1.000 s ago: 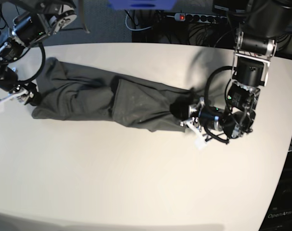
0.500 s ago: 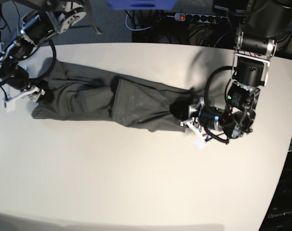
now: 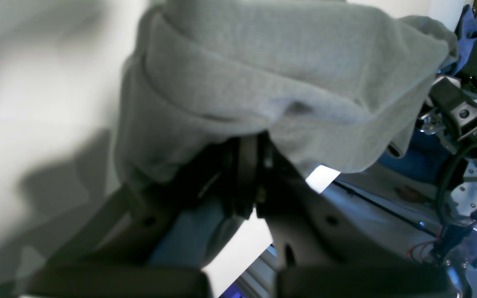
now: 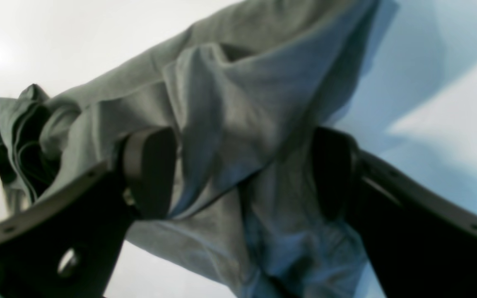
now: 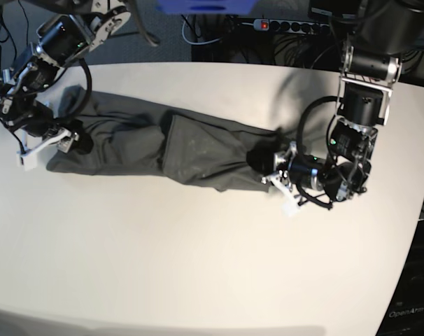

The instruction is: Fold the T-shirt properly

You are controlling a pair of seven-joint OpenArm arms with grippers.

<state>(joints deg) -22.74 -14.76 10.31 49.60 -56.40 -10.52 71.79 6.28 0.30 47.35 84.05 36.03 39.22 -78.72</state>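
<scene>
Seen from above: dark olive-grey T-shirt [image 5: 163,143] stretched in a long, rumpled band across the far half of the white bench [image 5: 198,266], one end near the bench's left edge in the base view, the other reaching toward the right side. Folded double along its middle, with a creased flap overlapping the central part.

Left hand [image 5: 276,170], on the right of the base view, clamped on the T-shirt at that end, cloth bunched into a dark knot at the fingertips. Confirmed in the left wrist view: fingers [image 3: 244,174] pressed together with a thick fold of fabric [image 3: 288,82] caught between them and draped over the top, lifted slightly clear of the bench [image 3: 35,103].

Right hand [image 5: 47,143], on the left of the base view, lowered over the opposite end with fingers spread wide apart. Shown in the right wrist view: two dark pads [image 4: 149,165] set either side of a ridge of cloth [image 4: 238,124], the left pad touching the fabric, nothing gripped. Cannot tell whether the right-hand pad touched the cloth.

Power strip [image 5: 289,26] with red switch lying on the floor beyond the bench's far edge, among black cables.
</scene>
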